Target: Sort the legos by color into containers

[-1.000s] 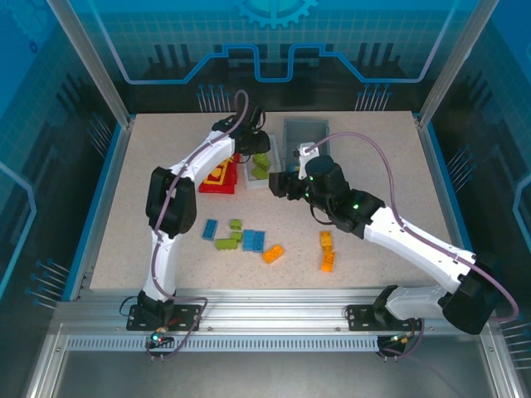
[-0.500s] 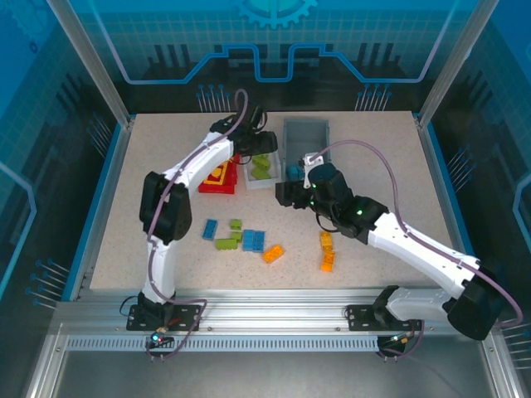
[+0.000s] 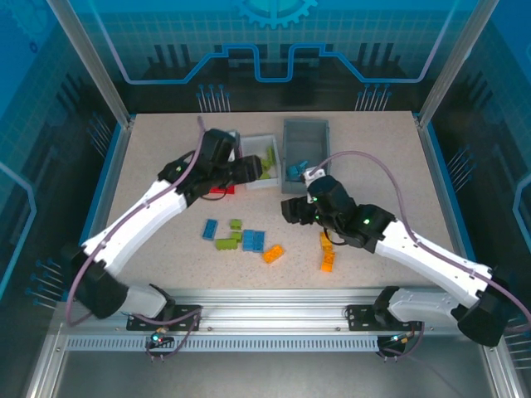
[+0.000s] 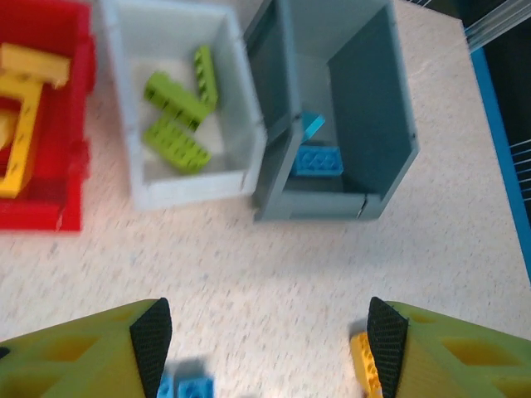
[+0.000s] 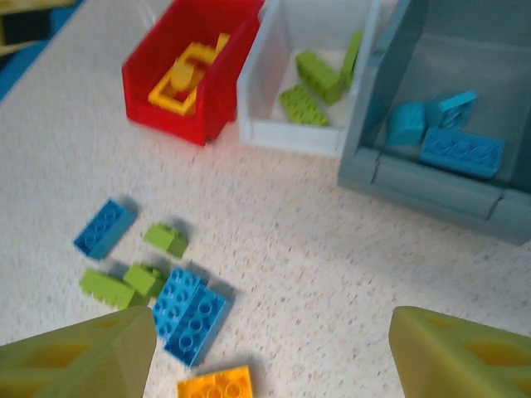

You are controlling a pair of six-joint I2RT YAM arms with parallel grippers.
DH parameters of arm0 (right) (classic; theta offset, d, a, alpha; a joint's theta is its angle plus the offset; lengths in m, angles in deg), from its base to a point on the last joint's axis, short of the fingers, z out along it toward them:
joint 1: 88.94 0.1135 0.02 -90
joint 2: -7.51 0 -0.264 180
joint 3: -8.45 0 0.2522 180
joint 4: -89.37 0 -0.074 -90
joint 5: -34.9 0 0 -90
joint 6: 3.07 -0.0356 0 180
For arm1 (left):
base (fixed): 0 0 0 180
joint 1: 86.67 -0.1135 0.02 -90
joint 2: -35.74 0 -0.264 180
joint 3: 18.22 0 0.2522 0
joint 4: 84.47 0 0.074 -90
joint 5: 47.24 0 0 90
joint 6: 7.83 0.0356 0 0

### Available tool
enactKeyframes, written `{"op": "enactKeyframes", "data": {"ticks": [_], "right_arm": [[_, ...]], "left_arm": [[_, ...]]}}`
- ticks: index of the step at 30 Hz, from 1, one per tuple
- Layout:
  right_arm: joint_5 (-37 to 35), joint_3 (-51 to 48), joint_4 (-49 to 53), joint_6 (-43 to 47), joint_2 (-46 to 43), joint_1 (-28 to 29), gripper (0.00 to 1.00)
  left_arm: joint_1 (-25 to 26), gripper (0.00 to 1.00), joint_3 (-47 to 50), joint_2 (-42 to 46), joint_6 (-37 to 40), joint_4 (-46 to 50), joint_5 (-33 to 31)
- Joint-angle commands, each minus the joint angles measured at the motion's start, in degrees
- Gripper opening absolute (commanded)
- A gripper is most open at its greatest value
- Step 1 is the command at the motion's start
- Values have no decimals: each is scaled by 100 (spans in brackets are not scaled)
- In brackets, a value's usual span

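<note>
Wide apart and empty, the jaws of the left gripper [image 4: 270, 340] hang above bare table [image 4: 274, 274] just in front of the containers. At the lower edge of its wrist view a blue brick [image 4: 187, 388] lies near one finger and an orange brick [image 4: 363, 369] sits just beside the other.

The right gripper [image 5: 265, 340] is likewise spread wide with nothing in it, over the loose legos. Nearest its fingers are an orange piece [image 5: 217, 385] and two blue bricks side by side [image 5: 189, 313]. Just past them lie two lime green bricks [image 5: 112, 286], a small green brick [image 5: 166, 239] and a single blue brick [image 5: 104, 226]. From above, two more orange bricks [image 3: 326, 242] lie on the table close under the right arm.

Farther out, the three bins stand side by side in a row. The red bin [image 5: 166, 91] holds yellow-orange pieces [image 5: 184, 83]. The white bin [image 4: 191, 195] holds three lime green legos [image 4: 174, 141]. The grey bin [image 4: 390, 99] holds blue legos [image 4: 317, 159] at its near end.
</note>
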State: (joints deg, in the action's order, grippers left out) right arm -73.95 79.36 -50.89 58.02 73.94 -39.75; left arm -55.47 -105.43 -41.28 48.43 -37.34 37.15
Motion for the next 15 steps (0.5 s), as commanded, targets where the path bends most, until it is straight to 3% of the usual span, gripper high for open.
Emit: {"op": "enactKeyframes", "data": {"ticks": [1, 9, 15], "right_arm": [[-154, 323, 267, 290, 493, 480, 75], [51, 1131, 84, 550, 2267, 1280, 75], [142, 2346, 387, 540, 3733, 1445, 77]], "left_arm": [[114, 68, 748, 1018, -652, 163, -398], [163, 68, 2225, 3852, -1723, 1175, -1615], [162, 68, 2290, 4671, -1778, 1743, -2132]]}}
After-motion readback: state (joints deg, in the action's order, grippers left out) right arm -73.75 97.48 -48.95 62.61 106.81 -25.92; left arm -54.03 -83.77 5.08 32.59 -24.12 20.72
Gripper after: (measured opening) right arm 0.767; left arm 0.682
